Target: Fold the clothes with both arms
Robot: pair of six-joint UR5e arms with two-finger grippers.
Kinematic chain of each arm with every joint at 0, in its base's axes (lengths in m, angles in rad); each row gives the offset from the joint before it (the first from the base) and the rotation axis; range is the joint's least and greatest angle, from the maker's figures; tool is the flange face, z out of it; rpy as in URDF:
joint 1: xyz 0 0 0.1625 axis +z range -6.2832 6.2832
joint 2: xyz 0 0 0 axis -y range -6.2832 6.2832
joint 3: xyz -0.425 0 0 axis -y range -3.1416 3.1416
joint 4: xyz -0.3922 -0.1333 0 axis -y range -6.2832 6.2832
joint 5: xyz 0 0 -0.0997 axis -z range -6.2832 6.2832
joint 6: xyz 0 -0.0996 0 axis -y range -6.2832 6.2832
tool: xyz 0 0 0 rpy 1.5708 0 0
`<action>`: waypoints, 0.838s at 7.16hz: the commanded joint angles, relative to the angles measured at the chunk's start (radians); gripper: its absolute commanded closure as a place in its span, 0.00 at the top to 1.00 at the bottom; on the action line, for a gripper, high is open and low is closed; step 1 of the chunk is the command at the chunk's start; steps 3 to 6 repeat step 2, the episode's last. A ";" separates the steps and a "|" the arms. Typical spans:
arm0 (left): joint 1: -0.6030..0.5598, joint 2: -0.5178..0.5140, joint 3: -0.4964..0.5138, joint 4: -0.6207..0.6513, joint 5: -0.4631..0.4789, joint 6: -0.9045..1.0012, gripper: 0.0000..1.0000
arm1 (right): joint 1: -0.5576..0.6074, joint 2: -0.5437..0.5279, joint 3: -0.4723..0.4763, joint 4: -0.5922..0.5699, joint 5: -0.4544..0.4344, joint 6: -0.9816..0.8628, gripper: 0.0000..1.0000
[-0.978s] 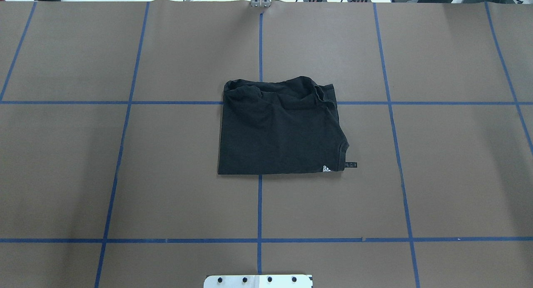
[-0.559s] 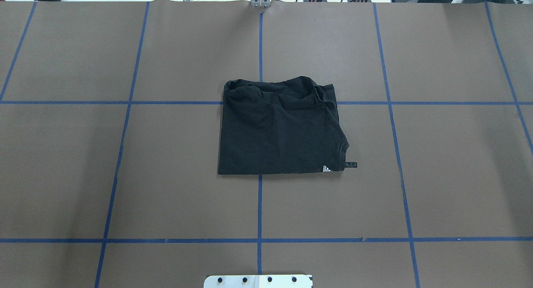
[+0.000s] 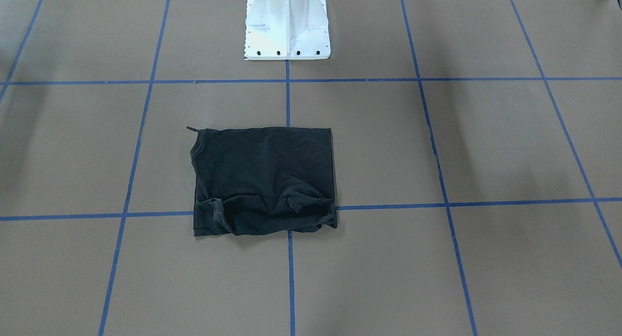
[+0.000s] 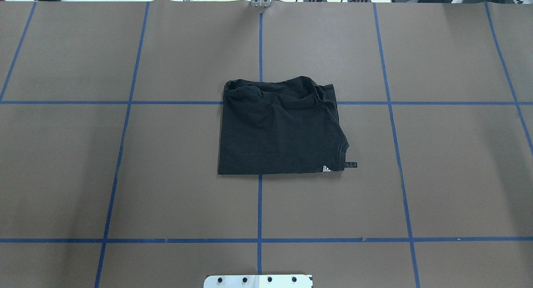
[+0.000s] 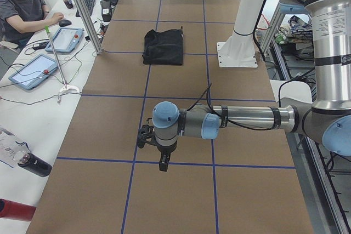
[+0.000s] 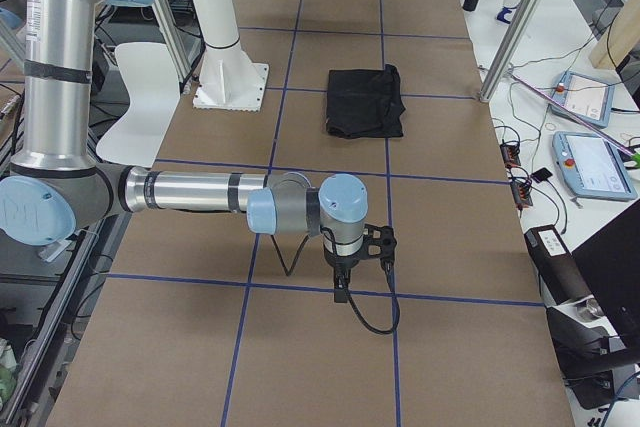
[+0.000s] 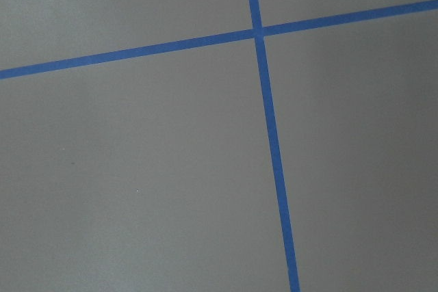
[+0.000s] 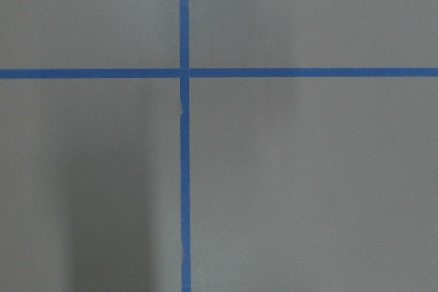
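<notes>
The black T-shirt (image 4: 279, 130) lies folded into a rough rectangle at the table's middle, plain side up. A bit of white logo (image 4: 326, 169) shows at its near right corner and its far edge is rumpled. It also shows in the front view (image 3: 265, 180), the left side view (image 5: 163, 46) and the right side view (image 6: 365, 102). My left gripper (image 5: 163, 164) hangs over bare table far from the shirt, and I cannot tell whether it is open or shut. My right gripper (image 6: 341, 292) hangs likewise at the other end, and I cannot tell its state either. Both wrist views show only brown table and blue tape.
The white pedestal base (image 3: 287, 30) stands at the robot's edge. Blue tape lines (image 4: 260, 209) grid the brown table. An operator (image 5: 22, 4) sits at a side desk with tablets (image 5: 32, 72). A metal pole (image 5: 82, 12) stands at the table's far edge.
</notes>
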 commanded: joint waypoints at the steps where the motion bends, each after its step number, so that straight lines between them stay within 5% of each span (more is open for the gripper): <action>1: 0.000 -0.002 0.000 0.000 0.000 -0.001 1.00 | -0.002 0.001 -0.002 0.000 0.000 0.002 1.00; 6: 0.000 -0.002 0.001 0.000 0.002 -0.001 1.00 | -0.002 0.003 0.000 0.002 0.001 0.003 1.00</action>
